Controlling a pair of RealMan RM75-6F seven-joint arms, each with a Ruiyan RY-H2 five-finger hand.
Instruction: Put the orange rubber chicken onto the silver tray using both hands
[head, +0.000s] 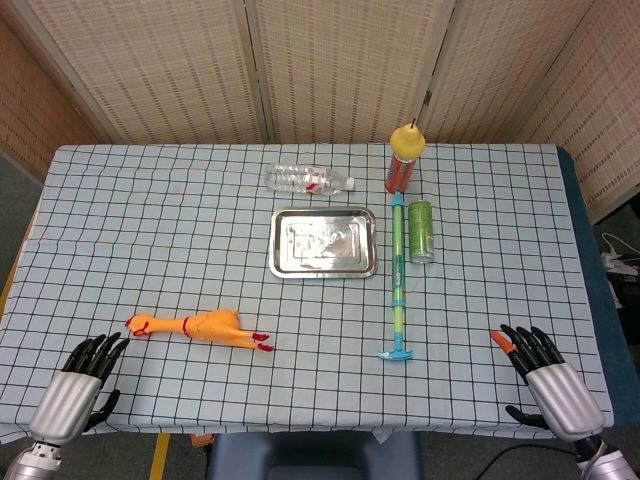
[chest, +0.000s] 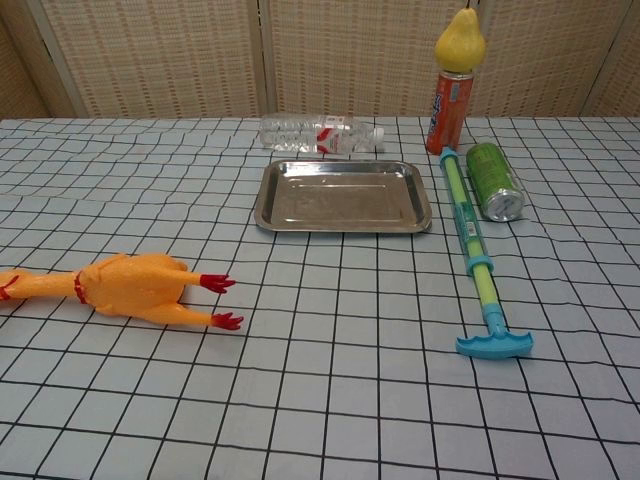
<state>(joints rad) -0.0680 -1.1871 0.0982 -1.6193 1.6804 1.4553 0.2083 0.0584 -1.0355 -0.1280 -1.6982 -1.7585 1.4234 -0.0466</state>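
— Lying on its side on the checked worktop (head: 150, 230), the orange rubber chicken (head: 200, 327) has its head just beside the left hand's fingertips (head: 112, 346). See it?

— Yes. Is that left hand (head: 80, 385) holding anything?

— No. It hovers empty at the near edge, fingers apart. The right hand (head: 545, 372) is the same at the far side, well apart from the chicken.

— And the silver tray (head: 281, 245)?

— Farther out from both hands, roughly between them, with nothing on it. Beyond it lies a clear water bottle (head: 308, 180).

— Anything nearer the right hand?

— A long blue-green pump toy (head: 398, 290), its handle toward that hand, a green can (head: 421, 231) on its side beside it, and an upright orange can (head: 402, 172) with a yellow pear (head: 406, 138) on top.
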